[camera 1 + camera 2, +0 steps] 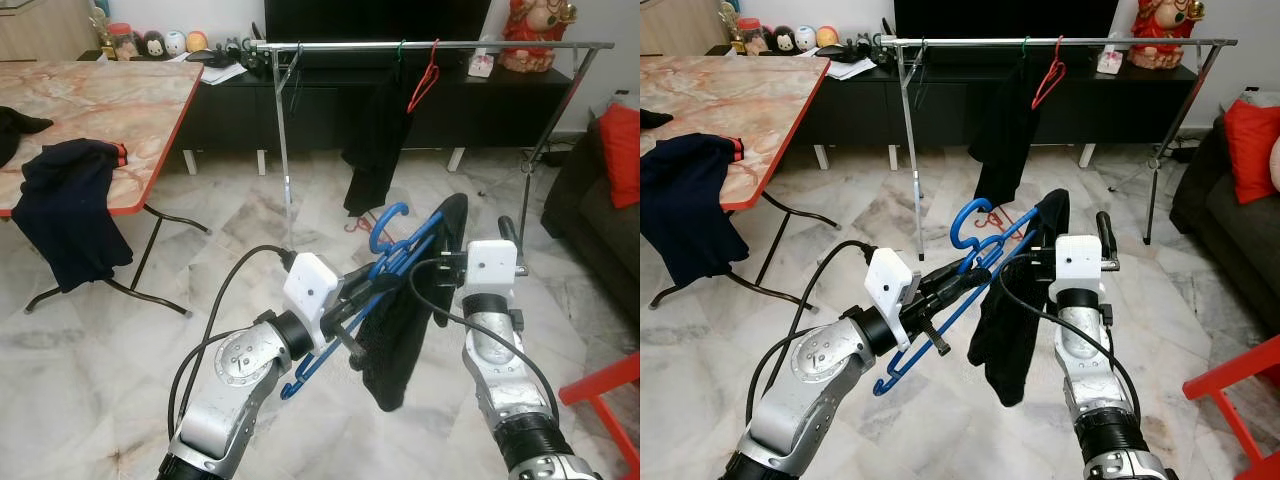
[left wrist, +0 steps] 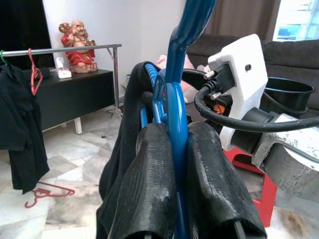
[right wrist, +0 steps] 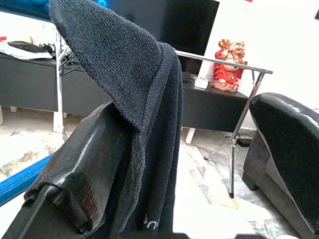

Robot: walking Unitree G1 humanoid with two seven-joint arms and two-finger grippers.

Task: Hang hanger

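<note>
My left gripper (image 1: 368,283) is shut on the neck of a blue plastic hanger (image 1: 402,248), held at chest height with its hook (image 1: 385,225) pointing toward the rack. The left wrist view shows both fingers (image 2: 149,179) clamped on the blue bar. A black knit garment (image 1: 400,345) is threaded on the hanger and droops below it. Its upper edge lies over one finger of my right gripper (image 3: 194,112), which stands open just right of the hanger; the other finger (image 3: 289,149) is bare. The metal clothes rail (image 1: 430,45) stands ahead, well apart from the hanger.
On the rail hang a red hanger (image 1: 425,80) and a black garment (image 1: 375,140); another red hanger (image 2: 45,191) lies on the floor beneath. A marble table (image 1: 110,100) with a dark garment (image 1: 65,205) is left. A sofa (image 1: 600,215) and red chair (image 1: 605,385) are right.
</note>
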